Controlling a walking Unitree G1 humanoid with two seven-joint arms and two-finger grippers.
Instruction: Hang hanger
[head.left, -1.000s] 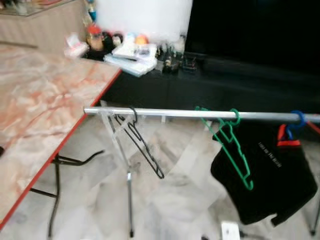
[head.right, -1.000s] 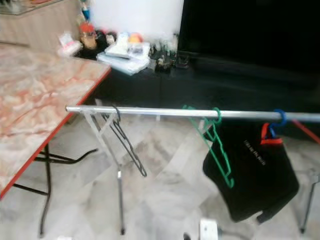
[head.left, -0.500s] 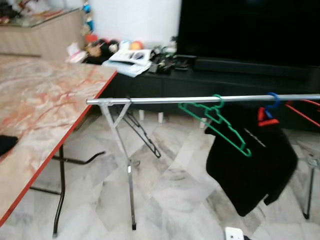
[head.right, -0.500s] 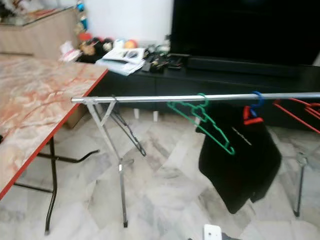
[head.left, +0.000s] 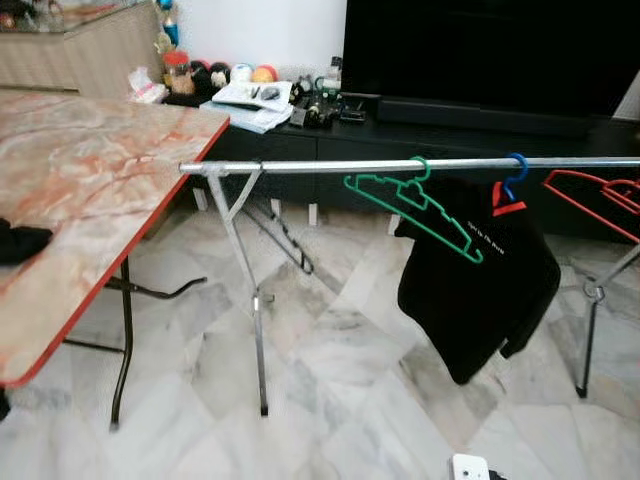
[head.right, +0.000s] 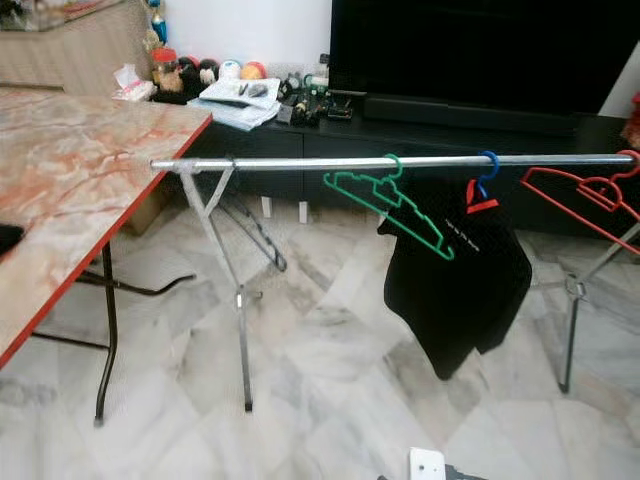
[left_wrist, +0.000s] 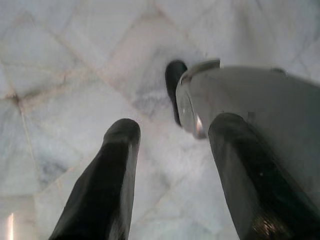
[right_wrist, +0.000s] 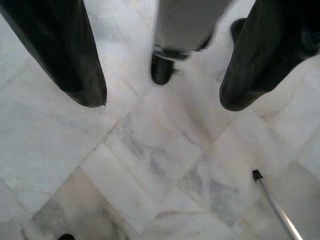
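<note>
While pointing floorward, left gripper (left_wrist: 167, 150) and right gripper (right_wrist: 162, 87) jaws wide, empty

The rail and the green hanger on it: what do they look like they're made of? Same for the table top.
The rail looks like bare metal tube: silvery, with a shine along it. The green hanger looks like moulded plastic: flat, even colour, notched arms. The table top has a glossy pink marble pattern with a red edge, probably laminate, though that is uncertain.
</note>
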